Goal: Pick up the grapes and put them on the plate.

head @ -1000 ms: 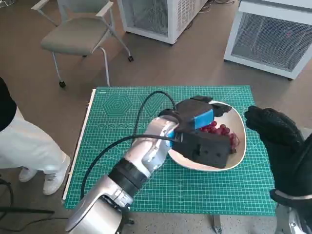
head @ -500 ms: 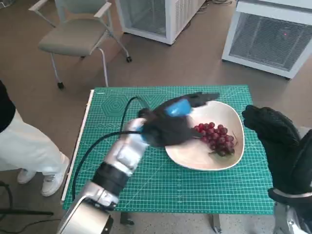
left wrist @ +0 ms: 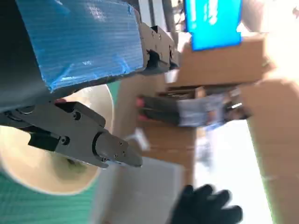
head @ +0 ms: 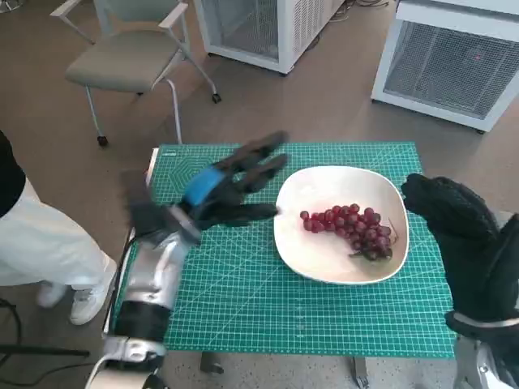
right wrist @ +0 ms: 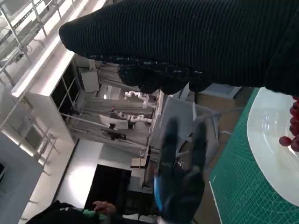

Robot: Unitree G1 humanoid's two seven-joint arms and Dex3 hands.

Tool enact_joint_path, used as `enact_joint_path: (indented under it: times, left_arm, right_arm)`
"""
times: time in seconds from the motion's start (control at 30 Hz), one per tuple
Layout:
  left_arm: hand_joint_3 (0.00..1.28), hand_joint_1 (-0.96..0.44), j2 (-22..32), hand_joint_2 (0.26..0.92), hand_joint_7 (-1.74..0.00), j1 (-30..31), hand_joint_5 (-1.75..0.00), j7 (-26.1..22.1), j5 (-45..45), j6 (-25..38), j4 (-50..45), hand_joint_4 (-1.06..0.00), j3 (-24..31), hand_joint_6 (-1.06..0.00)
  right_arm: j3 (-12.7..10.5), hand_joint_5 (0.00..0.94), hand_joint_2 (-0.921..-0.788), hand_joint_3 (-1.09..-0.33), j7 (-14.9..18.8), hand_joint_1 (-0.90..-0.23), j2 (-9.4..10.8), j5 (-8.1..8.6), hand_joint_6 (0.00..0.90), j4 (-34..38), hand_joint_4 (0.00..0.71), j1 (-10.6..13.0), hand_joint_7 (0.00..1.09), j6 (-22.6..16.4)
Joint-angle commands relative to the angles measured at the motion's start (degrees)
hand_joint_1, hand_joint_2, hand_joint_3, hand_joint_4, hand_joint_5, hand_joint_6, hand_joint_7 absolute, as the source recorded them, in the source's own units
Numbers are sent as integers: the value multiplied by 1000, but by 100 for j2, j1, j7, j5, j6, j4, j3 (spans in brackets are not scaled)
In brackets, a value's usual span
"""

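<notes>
A bunch of red grapes [head: 349, 229] lies in the white plate [head: 323, 262] on the right half of the green mat. My left hand [head: 225, 190] hovers left of the plate with its fingers spread and nothing in them; it is blurred by motion. The left wrist view shows its blue-taped back [left wrist: 79, 39] and part of the plate [left wrist: 44, 172]. My right hand [head: 454, 223] in the black glove stays raised beside the plate's right edge, holding nothing that I can see. In the right wrist view the glove [right wrist: 187, 46] fills the top, with the plate's rim [right wrist: 266, 154] and a few grapes [right wrist: 292, 137] below.
The green cutting mat [head: 243, 300] covers the small table. A grey chair [head: 130, 57] stands beyond the table's far left. White cabinets [head: 454, 61] stand behind. A person's white trouser leg and shoe [head: 49, 251] are close to the table's left side.
My left hand has let go of the grapes, lifted off the plate and swung left with fingers spread. The grapes now lie uncovered in the plate. The right hand has stayed put.
</notes>
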Motion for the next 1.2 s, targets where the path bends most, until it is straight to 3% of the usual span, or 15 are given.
enact_joint_path:
  times: [0.03, 0.4, 1.2]
  left_arm:
    - [2, -408, 105, 852, -4, 156, -2, -364, -352, -310, 261, -206, 358, -316]
    - [6, -404, 1, 873, -2, 527, 0, -252, -710, -323, 18, -174, 731, -320]
    - [1, -378, -232, 888, 0, 917, 0, 8, -815, -414, -559, -144, 706, -321]
  right_arm:
    - [-13, 41, -921, -560, 31, -549, -26, 0, 128, 141, 470, 6, 819, 46]
    - [-32, 43, -921, -554, 104, -550, -69, 11, 137, 374, 473, -143, 812, -27]
    - [-105, 43, -921, -553, 230, -545, -155, 50, 147, 460, 472, -213, 800, -41]
